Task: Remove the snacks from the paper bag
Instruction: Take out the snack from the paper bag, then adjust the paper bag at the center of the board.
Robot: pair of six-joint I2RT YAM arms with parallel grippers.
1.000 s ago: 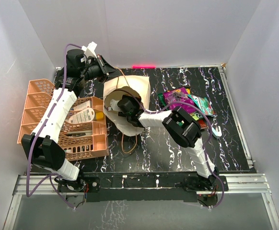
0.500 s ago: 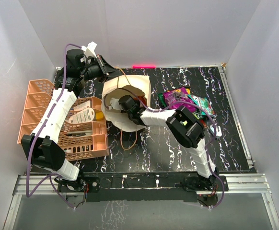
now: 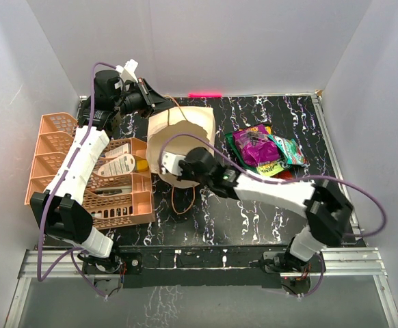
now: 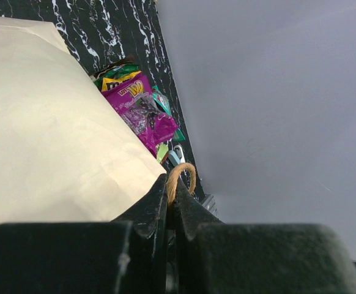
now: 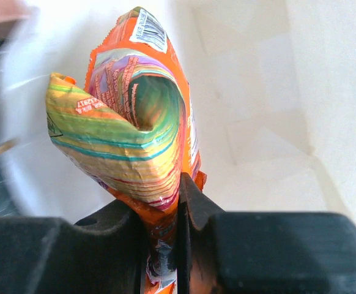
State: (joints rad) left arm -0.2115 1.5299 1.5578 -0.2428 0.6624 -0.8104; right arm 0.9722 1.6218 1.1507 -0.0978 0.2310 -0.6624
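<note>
With the orange striped packet (image 5: pixel 135 122) pinched at its lower edge between the narrowed jaws of our right gripper (image 5: pixel 179 199) at the mouth of the paper bag (image 3: pixel 193 126), whose handle (image 4: pixel 181 174) our left gripper (image 4: pixel 171 197) clamps, we should draw it slowly toward the snack pile (image 3: pixel 262 145) at the bag's 3 o'clock, clear of the paper

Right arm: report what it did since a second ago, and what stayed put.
The right gripper shut on an orange striped snack packet inside the paper bag, and the arm's elbow swung out to the right, toward the near edge. Unchanged: the left gripper pinching the bag's handle, the orange basket, the snack pile beside the bag.
</note>
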